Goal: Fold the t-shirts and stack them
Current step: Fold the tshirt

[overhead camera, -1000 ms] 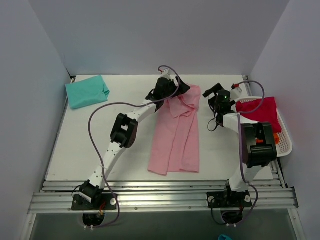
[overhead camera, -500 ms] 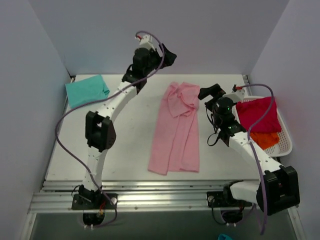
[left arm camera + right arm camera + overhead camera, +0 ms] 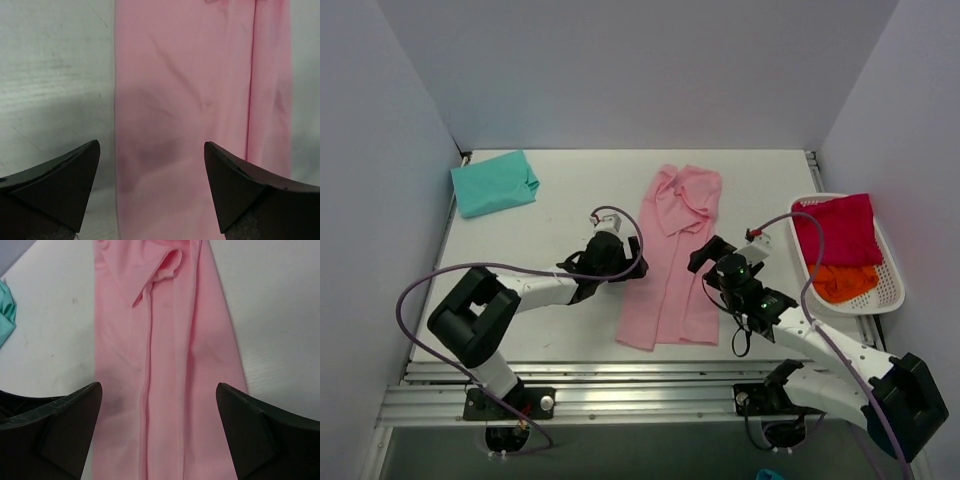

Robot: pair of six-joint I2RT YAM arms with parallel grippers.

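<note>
A light pink t-shirt [image 3: 676, 262] lies folded into a long strip down the middle of the table. My left gripper [image 3: 628, 266] hovers low over its left edge, open, with pink cloth [image 3: 200, 75] showing between the dark fingertips [image 3: 55, 185] and nothing gripped. Over the strip's right side my right gripper [image 3: 706, 256] is also open, and the pink t-shirt [image 3: 165, 340] spans the gap between its jaws. A folded teal t-shirt [image 3: 495, 183] rests at the far left corner; its edge shows as teal cloth [image 3: 5, 310] in the right wrist view. A crimson t-shirt [image 3: 840, 226] and an orange one [image 3: 840, 282] lie in the basket.
The white mesh basket [image 3: 892, 290] stands at the table's right edge. Grey walls close in the left, back and right sides. Bare white table [image 3: 540, 225] runs between the teal shirt and the pink strip.
Both arms have pulled back from the far end of the pink shirt toward its middle. The left arm rose to the back, then dropped to the shirt's left edge. The shirt lies still.
</note>
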